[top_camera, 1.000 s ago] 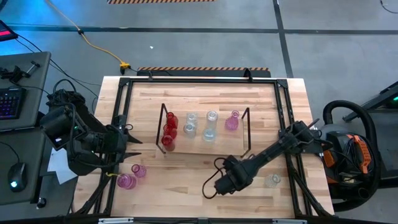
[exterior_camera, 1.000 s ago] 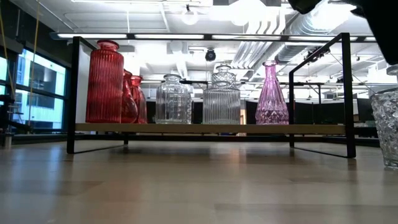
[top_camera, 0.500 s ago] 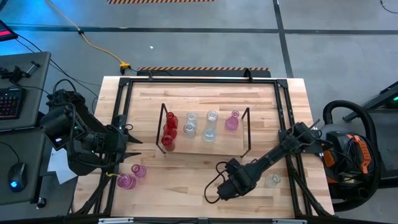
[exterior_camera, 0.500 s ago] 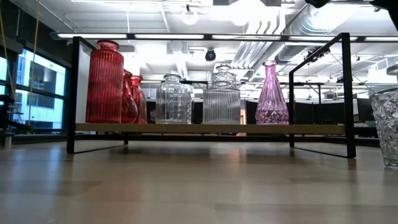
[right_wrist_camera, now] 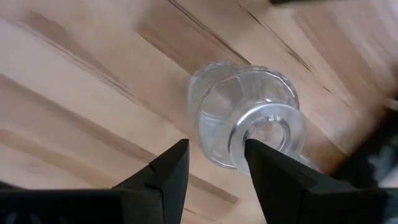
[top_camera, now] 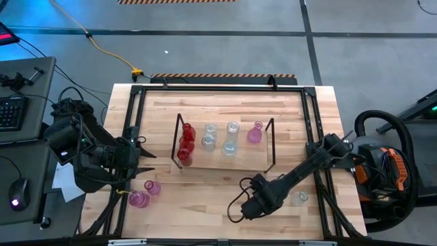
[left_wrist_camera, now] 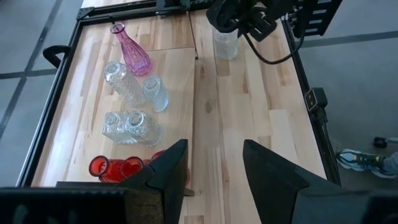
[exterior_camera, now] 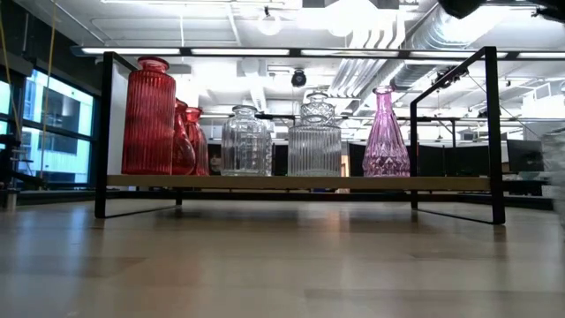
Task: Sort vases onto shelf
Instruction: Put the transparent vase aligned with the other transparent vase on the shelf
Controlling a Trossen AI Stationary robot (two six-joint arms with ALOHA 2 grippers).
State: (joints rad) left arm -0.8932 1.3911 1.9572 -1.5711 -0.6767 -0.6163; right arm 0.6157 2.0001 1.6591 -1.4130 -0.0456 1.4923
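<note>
The shelf (top_camera: pixel 239 158) stands mid-table. On its board (exterior_camera: pixel 291 182) stand red vases (exterior_camera: pixel 150 117) at the left end, clear vases (exterior_camera: pixel 313 137) in the middle and a pink vase (exterior_camera: pixel 384 132) at the right end. A clear vase (right_wrist_camera: pixel 245 118) stands upright on the table near the right front (top_camera: pixel 299 198). My right gripper (right_wrist_camera: pixel 216 149) hangs open just above and beside it, pointing down, with nothing between its fingers. Two pink vases (top_camera: pixel 143 193) stand at the near left. My left gripper (left_wrist_camera: pixel 214 149) waits open, raised above the table's left side.
A black metal frame (top_camera: pixel 311 116) edges the table. Bare wood lies between the shelf and the near edge (top_camera: pixel 205 198). A black cable (top_camera: pixel 239 205) loops off my right wrist. A desk with a keyboard and mouse (top_camera: pixel 17 198) stands to the left of the table.
My right gripper has moved a little toward the table's near edge and sunk slightly, closing on the clear vase at the right front. Its fingers stay as wide apart as before. That vase has shifted a little; no other vase has moved.
</note>
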